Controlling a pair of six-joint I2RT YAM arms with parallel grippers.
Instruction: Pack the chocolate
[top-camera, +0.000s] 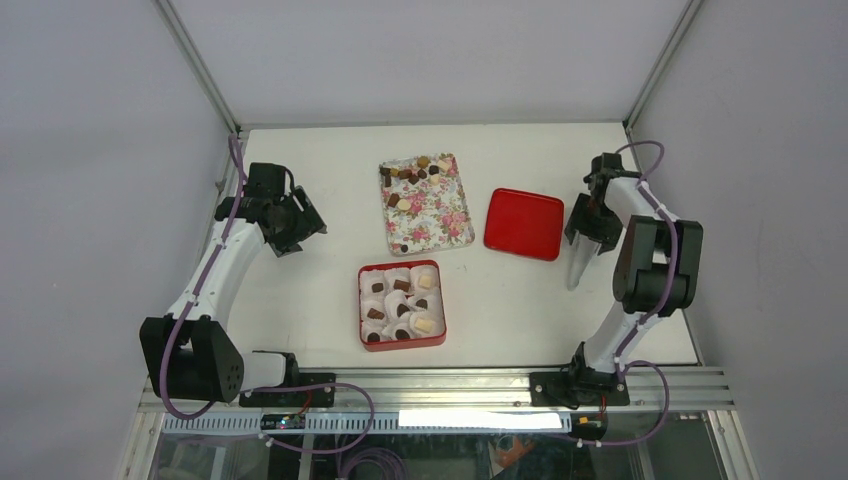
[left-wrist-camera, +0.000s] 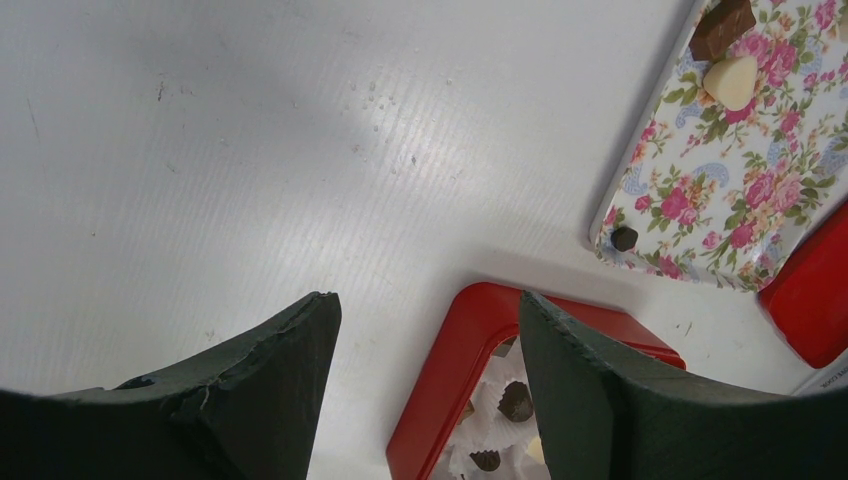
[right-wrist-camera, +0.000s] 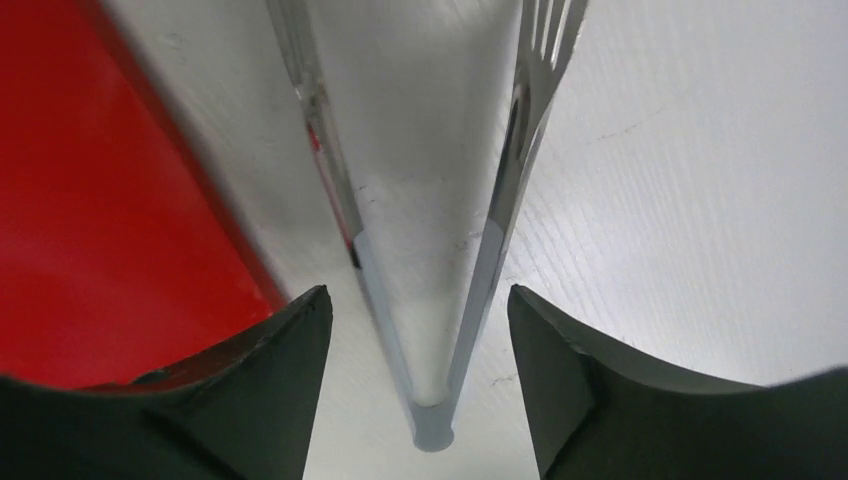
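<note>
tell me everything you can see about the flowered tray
The tray is a rectangle with rounded corners and a low raised rim, printed with pink roses and green leaves on a pale ground. It looks like metal or hard plastic. It lies flat on the table, slightly turned, behind the red tin and left of the red lid, touching neither. Brown and cream chocolates sit mostly at its far end.

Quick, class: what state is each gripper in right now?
Left gripper: open, holding nothing.
Right gripper: open, jaws either side of the metal slotted tongs, not clamped on them.
</note>
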